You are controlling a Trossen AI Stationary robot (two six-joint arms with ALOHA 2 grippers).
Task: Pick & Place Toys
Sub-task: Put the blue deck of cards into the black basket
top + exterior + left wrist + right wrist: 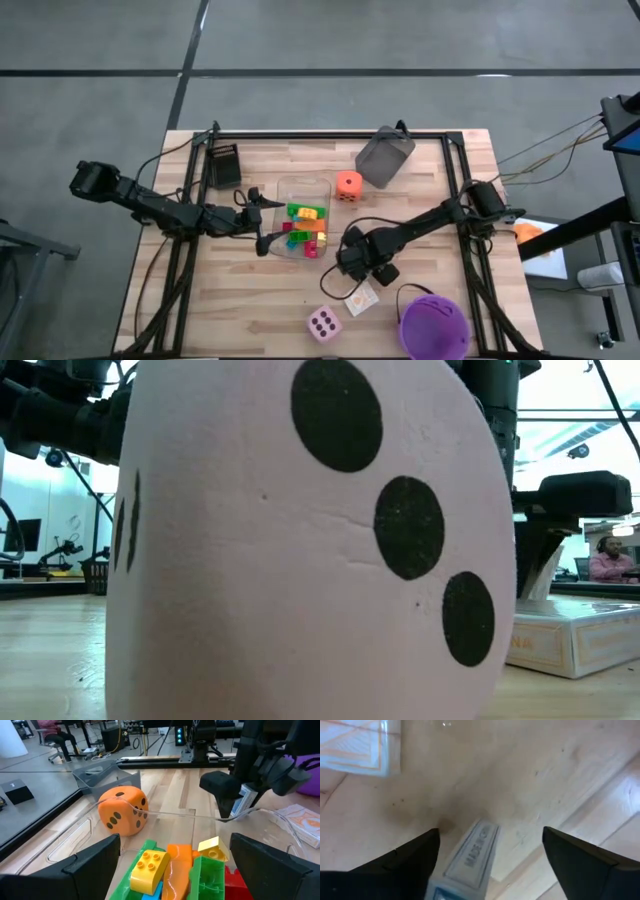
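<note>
Landmark: clear tray (300,196), mid-counter (420,300), wooden.

- Building bricks (305,228): green, yellow, red, teal and orange pieces heaped inside the clear tray, toward its near half. In the left wrist view a yellow brick (146,865), an orange piece (177,867) and a green brick (210,872) lie piled just ahead of the fingers.
- Left tool (262,222): at the tray's left edge, fingers (92,865) spread wide, released, holding nothing; the bricks sit between and just beyond the fingertips.
- Orange die (348,185): black dots, on the counter just outside the tray's far right corner; seen beyond the tray wall from the left wrist.
- Right tool (358,272): on the tray's right side, near its near corner, pointed down at the counter. Fingers (407,857) spread, released; a small box with printed lettering stands upright on the wood between them, not gripped.
- White picture card (361,297): on the counter just on the near side of the right tool, away from the tray.
- Pink die (323,322): black dots, near counter edge, well apart from the tray; fills the low view.
- Purple bucket (434,322): right of the pink die.
- Grey bin (385,155): beyond the orange die.
</note>
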